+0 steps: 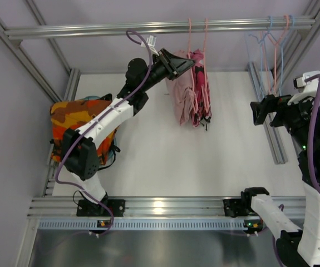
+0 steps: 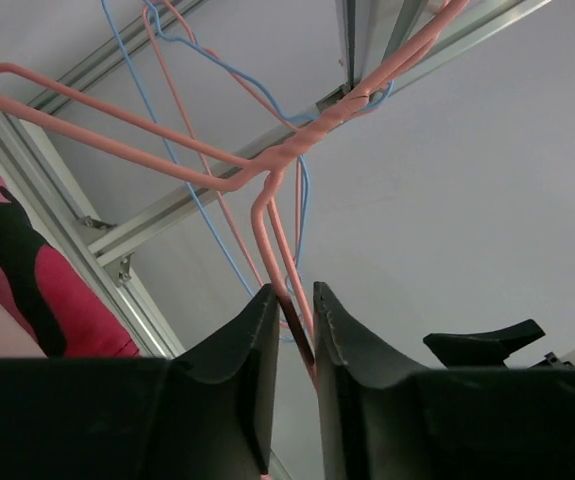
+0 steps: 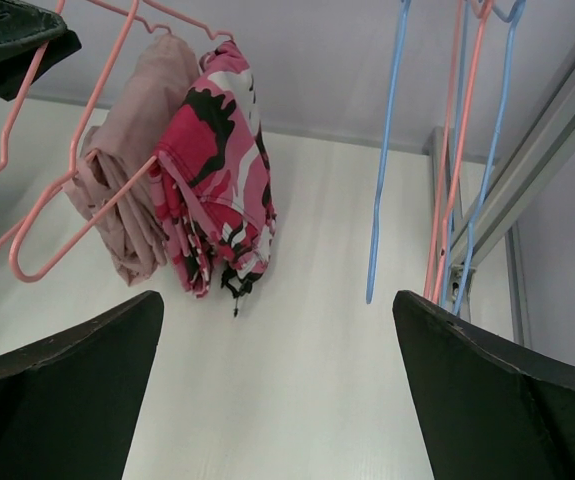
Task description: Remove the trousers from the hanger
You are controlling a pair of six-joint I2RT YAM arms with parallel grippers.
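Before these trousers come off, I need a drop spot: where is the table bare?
Bare table runs from the orange trousers on the left to the right gripper, in front of the hanging pink trousers. Crowded: the left edge and the hangers far right.

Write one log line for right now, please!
left gripper: jaws narrow around pink hanger wire | right gripper: open, empty | pale pink trousers: on hanger
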